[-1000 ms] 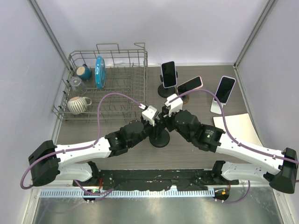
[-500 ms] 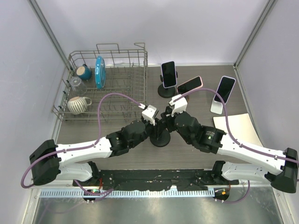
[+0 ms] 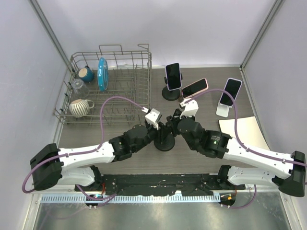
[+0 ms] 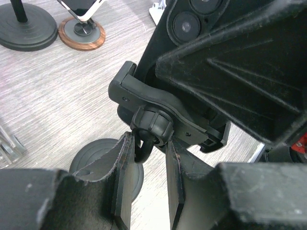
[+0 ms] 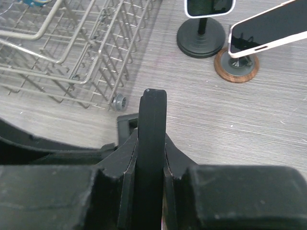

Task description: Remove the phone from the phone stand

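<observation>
The black phone stand [image 3: 164, 142] is at the table's middle, with both grippers meeting over it. In the left wrist view my left gripper [image 4: 147, 143] is shut around the stand's thin neck [image 4: 142, 146], just under the ball joint and clamp [image 4: 168, 112]. The black phone [image 4: 192, 19] rests against that clamp, camera lenses showing. My right gripper [image 5: 152, 143] is shut on the phone [image 5: 152, 115], seen edge-on and upright between the fingers. From above, the left gripper [image 3: 160, 128] and the right gripper [image 3: 173, 122] hide the phone.
A wire dish rack [image 3: 139, 84] stands at the back left with a blue plate [image 3: 102, 73] and a striped mug [image 3: 80, 107]. Three other phones stand behind: on a black stand [image 3: 173, 75], a wooden one [image 3: 194, 87] and a white one [image 3: 231, 91]. A paper sheet [image 3: 245, 130] lies at the right.
My right wrist has shifted to the right, away from the left wrist, with the phone in its grip. The left arm has stayed at the stand.
</observation>
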